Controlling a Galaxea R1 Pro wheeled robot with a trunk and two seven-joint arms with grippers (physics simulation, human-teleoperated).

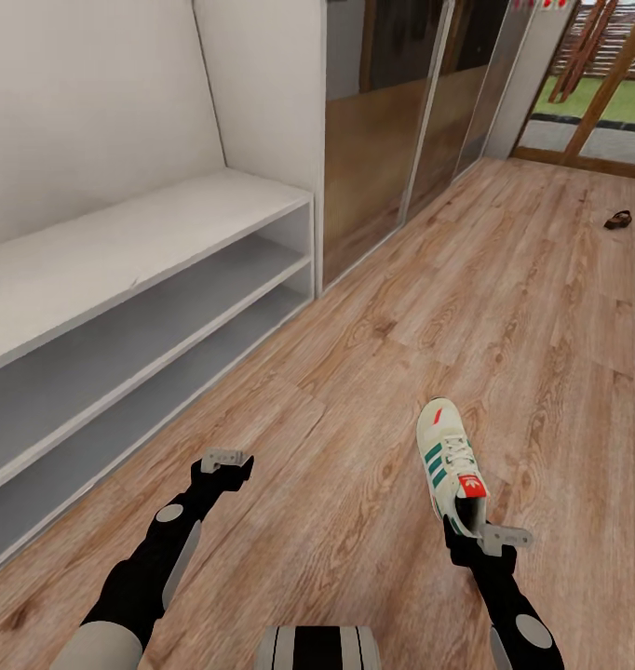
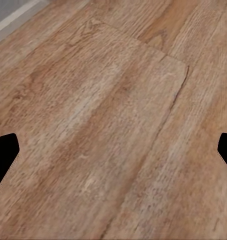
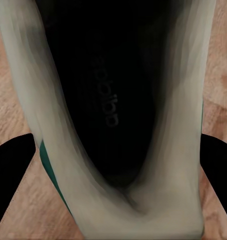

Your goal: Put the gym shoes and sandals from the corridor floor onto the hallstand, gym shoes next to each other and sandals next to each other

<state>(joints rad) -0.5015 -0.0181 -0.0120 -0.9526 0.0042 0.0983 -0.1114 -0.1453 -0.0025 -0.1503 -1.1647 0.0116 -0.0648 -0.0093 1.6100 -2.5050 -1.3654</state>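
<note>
One cream-white gym shoe (image 1: 448, 458) with teal stripes and a red tongue patch points away from me at the lower right of the head view. My right gripper (image 1: 490, 537) is at its heel, shut on it. In the right wrist view the shoe's dark opening (image 3: 108, 100) lies between the two fingers (image 3: 11, 175). My left gripper (image 1: 227, 461) hangs open over the bare corridor floor (image 2: 113, 110), holding nothing. A small brown sandal (image 1: 618, 220) lies far off at the right. The pale hallstand (image 1: 122, 247) stands at the left, its bench top and two shelf tiers bare.
Mirrored sliding doors (image 1: 392, 140) line the wall beyond the hallstand. An opening onto a green yard with wooden posts (image 1: 597, 84) is at the far right. Wood-plank floor (image 1: 355, 354) stretches between the rack and the shoe.
</note>
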